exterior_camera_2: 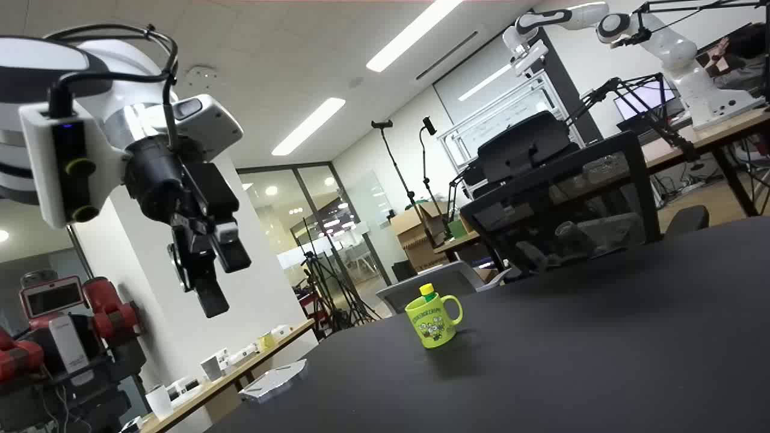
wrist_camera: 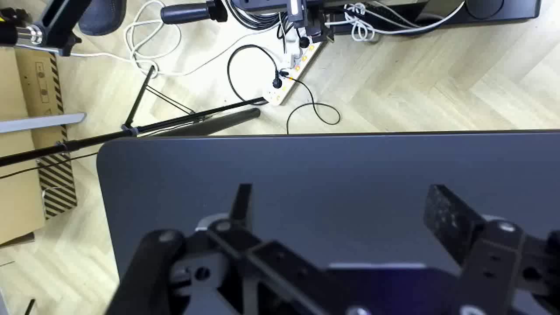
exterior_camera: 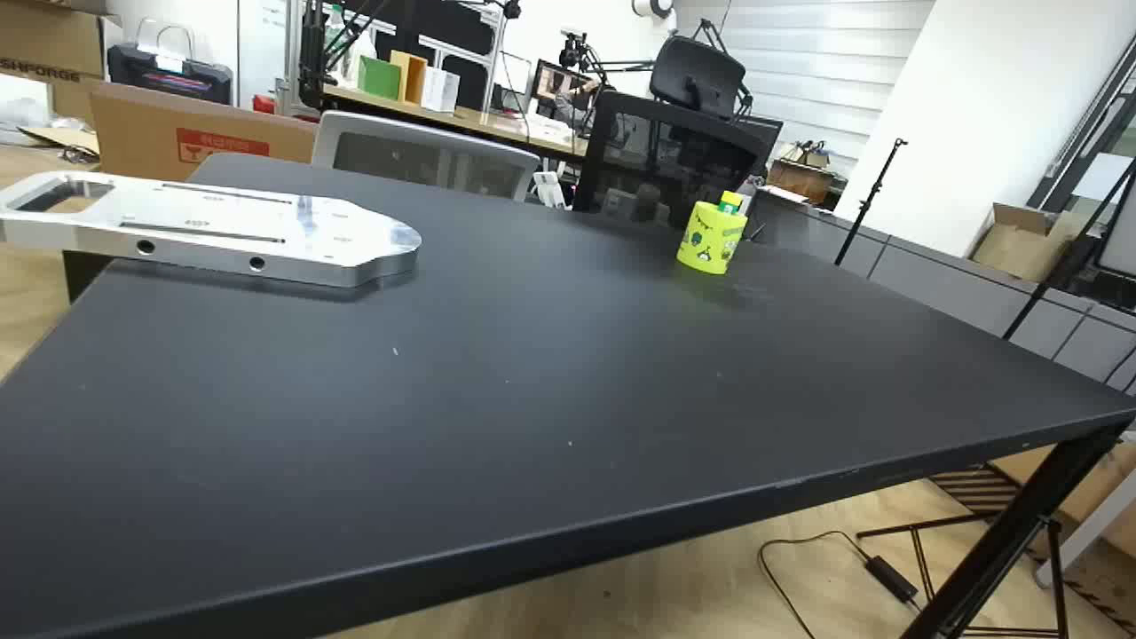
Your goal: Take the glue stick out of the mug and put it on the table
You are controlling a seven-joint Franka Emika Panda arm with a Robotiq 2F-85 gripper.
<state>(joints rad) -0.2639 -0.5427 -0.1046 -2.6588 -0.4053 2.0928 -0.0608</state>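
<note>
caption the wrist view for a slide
Open black gripper facing a round-cornered matte black table, a white power strip on the pale herringbone floor.

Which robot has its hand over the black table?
The foreground white arm: the wrist view shows the table under its hand. The other white arm stands on a desk; the red robot stands farther back.

arm (exterior_camera_2: 126, 99), upper left in an exterior view — white shell, dark grey sections; black cables (exterior_camera_2: 120, 77) looped over it; white housing (exterior_camera_2: 71, 192), black face, two yellow-green rings (exterior_camera_2: 80, 166); gripper (exterior_camera_2: 222, 279) black with silvery parts; wrist view, bottom — bright screw heads (wrist_camera: 507, 226), black pads (wrist_camera: 448, 216)
</note>
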